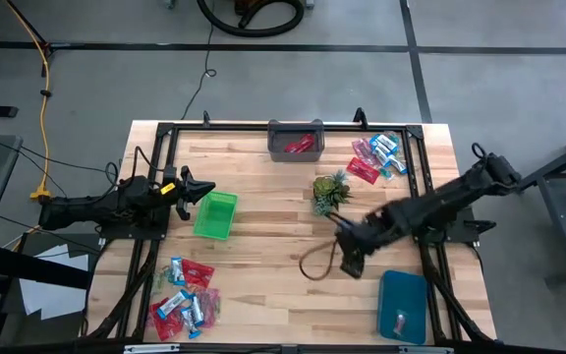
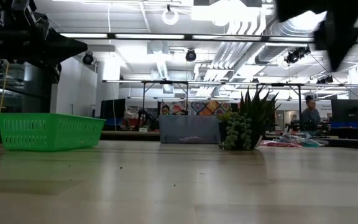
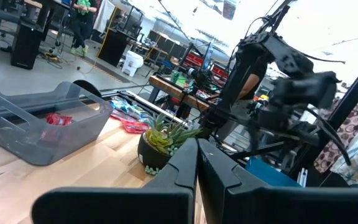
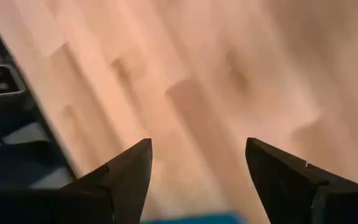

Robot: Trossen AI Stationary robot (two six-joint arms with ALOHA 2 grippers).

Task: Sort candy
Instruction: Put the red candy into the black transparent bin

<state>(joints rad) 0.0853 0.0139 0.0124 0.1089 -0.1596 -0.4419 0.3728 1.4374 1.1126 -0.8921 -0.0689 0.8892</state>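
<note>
Candy lies in two loose piles on the wooden table: red and blue-white sweets near the front left [image 1: 185,300] and more at the far right [image 1: 376,155]. Red candy lies in the grey bin [image 1: 295,140] at the far edge. One piece [image 1: 399,322] lies in the blue bin [image 1: 403,295] at the near right. My right gripper [image 1: 347,258] hangs open over bare wood, left of the blue bin, with nothing between its fingers [image 4: 197,155]. My left gripper [image 1: 190,189] is shut and empty beside the green basket [image 1: 214,214].
A small spiky potted plant [image 1: 330,192] stands mid-table, just beyond my right gripper. A dark cable loop [image 1: 314,261] hangs beside that gripper. Black frame rails [image 1: 155,177] run along the table's left and right sides. Bare wood lies between the basket and the plant.
</note>
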